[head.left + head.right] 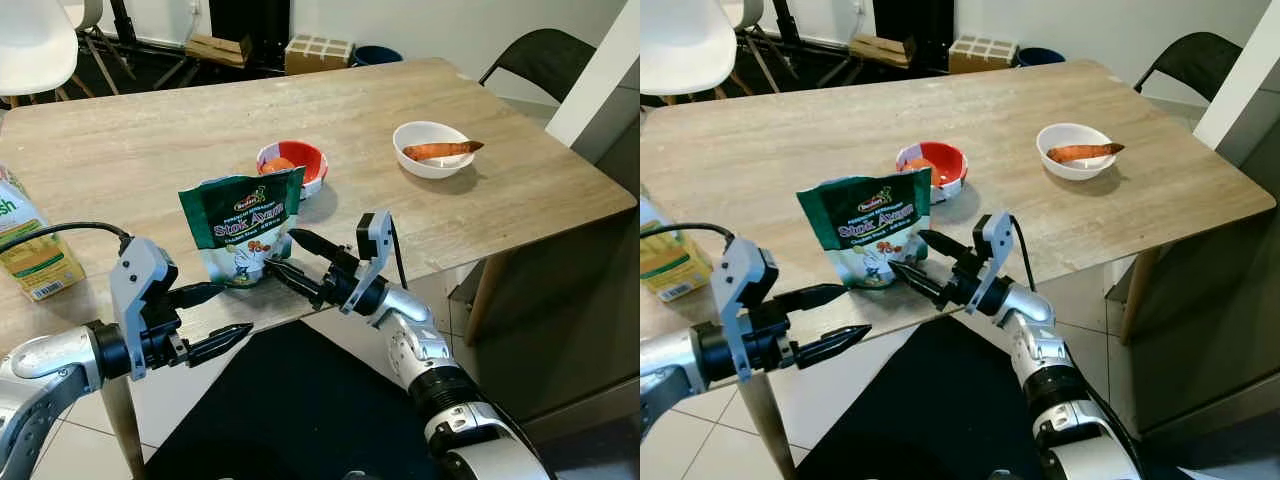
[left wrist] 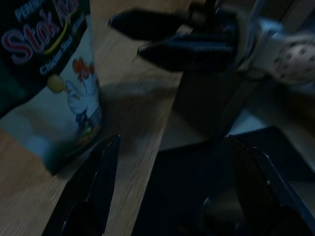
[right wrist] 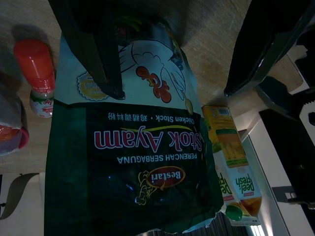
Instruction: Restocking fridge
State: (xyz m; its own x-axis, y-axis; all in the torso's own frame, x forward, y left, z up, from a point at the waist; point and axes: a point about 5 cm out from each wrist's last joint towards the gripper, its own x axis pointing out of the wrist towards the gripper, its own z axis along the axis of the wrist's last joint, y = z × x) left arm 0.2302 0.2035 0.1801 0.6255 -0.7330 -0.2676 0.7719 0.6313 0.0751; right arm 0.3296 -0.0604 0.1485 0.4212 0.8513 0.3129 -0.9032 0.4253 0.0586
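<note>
Glossy green stock pouch (image 1: 243, 227) upright near the wood-grain table's (image 1: 150, 140) 6 o'clock edge, right gripper (image 1: 292, 258) at its 4 o'clock with fingers spread, left gripper (image 1: 222, 315) above the edge, fingers spread, round white bowl (image 1: 432, 148) holding a carrot (image 1: 440, 150) at 2 o'clock, juice carton (image 1: 30, 250) at 9 o'clock.

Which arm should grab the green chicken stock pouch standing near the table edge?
Right. The right gripper is open with its fingers at the green chicken stock pouch. The left gripper, also open, hangs above the wooden table edge.
</note>
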